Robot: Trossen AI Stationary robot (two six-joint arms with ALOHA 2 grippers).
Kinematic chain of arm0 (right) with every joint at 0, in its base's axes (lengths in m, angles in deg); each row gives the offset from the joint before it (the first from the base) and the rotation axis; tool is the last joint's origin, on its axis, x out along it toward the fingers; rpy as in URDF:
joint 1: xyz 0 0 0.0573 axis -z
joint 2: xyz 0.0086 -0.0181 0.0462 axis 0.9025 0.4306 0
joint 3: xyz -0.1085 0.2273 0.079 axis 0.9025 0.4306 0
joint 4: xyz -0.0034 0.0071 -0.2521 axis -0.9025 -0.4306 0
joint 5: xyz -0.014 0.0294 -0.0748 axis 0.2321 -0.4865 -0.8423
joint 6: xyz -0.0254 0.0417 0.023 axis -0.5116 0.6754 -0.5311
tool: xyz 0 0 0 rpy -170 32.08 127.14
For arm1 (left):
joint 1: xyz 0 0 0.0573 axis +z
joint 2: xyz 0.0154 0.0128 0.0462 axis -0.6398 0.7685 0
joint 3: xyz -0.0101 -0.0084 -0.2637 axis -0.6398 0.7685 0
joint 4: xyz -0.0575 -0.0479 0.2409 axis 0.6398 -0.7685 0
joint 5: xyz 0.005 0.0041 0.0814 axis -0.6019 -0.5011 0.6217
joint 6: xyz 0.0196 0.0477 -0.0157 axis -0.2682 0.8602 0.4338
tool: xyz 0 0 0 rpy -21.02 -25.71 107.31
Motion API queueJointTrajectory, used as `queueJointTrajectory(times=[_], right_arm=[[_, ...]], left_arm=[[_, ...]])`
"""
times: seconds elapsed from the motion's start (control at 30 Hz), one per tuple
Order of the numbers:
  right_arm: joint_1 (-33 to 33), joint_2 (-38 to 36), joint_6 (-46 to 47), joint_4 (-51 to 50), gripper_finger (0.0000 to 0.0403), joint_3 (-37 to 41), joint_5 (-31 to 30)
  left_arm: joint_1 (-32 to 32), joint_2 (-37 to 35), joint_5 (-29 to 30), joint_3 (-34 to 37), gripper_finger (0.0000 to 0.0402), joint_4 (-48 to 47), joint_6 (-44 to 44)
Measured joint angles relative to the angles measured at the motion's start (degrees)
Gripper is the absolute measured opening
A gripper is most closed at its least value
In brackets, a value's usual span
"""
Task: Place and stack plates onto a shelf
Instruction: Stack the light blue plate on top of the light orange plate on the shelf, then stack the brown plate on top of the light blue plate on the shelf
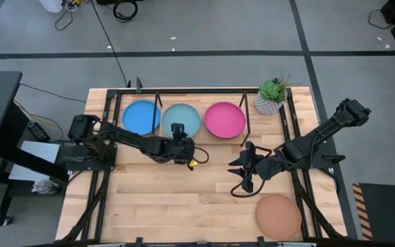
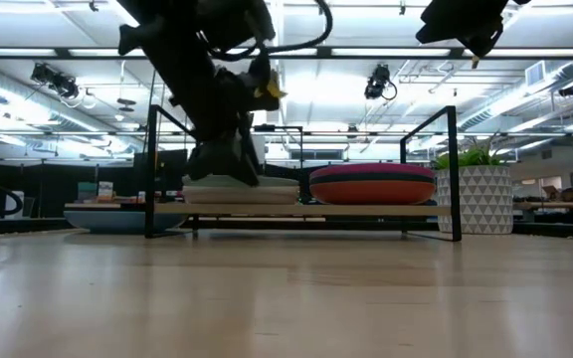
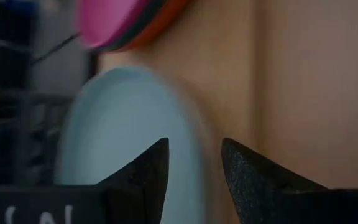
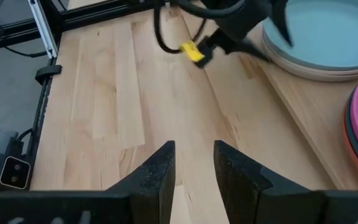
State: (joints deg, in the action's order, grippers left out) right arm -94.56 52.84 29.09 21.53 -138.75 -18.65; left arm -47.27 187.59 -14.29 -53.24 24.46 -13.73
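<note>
Your left end effector (image 1: pixel 177 130) sits at the front edge of the light teal plate (image 1: pixel 181 119), the top plate of the middle stack on the shelf (image 1: pixel 249 130); in the left wrist view its fingers (image 3: pixel 143 180) stand a narrow gap apart with nothing between them, one over the plate's rim, and whether they touch the plate cannot be told. In the low view that stack shows a cream plate (image 2: pixel 242 193) under the teal one. To one side of it lies the blue plate (image 1: pixel 140 116), and from the low view its edge (image 2: pixel 117 219) seems to sit lower than the shelf board, though you cannot be sure. On the other side, the magenta plate (image 1: pixel 225 119) tops a stack with an orange plate (image 2: pixel 371 191) beneath, just beside a potted plant (image 1: pixel 272 96). Your right end effector (image 1: pixel 241 174) hangs over the bare desk (image 1: pixel 170 206), well apart from the shelf, its fingers (image 4: pixel 159 177) narrowly parted and empty. The terracotta brown plate (image 1: pixel 278 215) lies alone on the desk near the front right corner.
</note>
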Motion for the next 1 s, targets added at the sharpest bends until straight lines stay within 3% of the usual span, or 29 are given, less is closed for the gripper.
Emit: queueJointTrajectory(times=[0.1,0.17,0.23,0.4,0.77,1.0], right_arm=[[0.0,0.0,-0.3,0.0,0.0116,0.0,0.0],[0.0,0.0,-0.5,-0.1,0.0116,0.0,0.0],[0.0,0.0,-0.5,0.0,0.0116,0.0,0.0],[0.0,0.0,-0.5,0.0,0.0116,0.0,0.0],[-1.3,0.0,-0.5,0.1,0.0117,0.0,0.0],[-1.3,0.0,-0.5,0.1,0.0117,0.0,-0.5]], left_arm=[[-0.1,-1.6,-7.6,0.0,0.0155,1.2,0.0],[-0.1,-2.5,-9.2,-0.1,0.0155,2.1,0.0],[-0.1,-2.8,-6.3,-0.1,0.0155,3.3,0.4],[0.3,-1.8,7.1,-0.1,0.0155,6.5,3.3],[0.3,5.5,12.3,0.0,0.0155,7.5,7.9],[-2.0,-1.9,13.7,-0.1,0.0155,9.9,10.4]])
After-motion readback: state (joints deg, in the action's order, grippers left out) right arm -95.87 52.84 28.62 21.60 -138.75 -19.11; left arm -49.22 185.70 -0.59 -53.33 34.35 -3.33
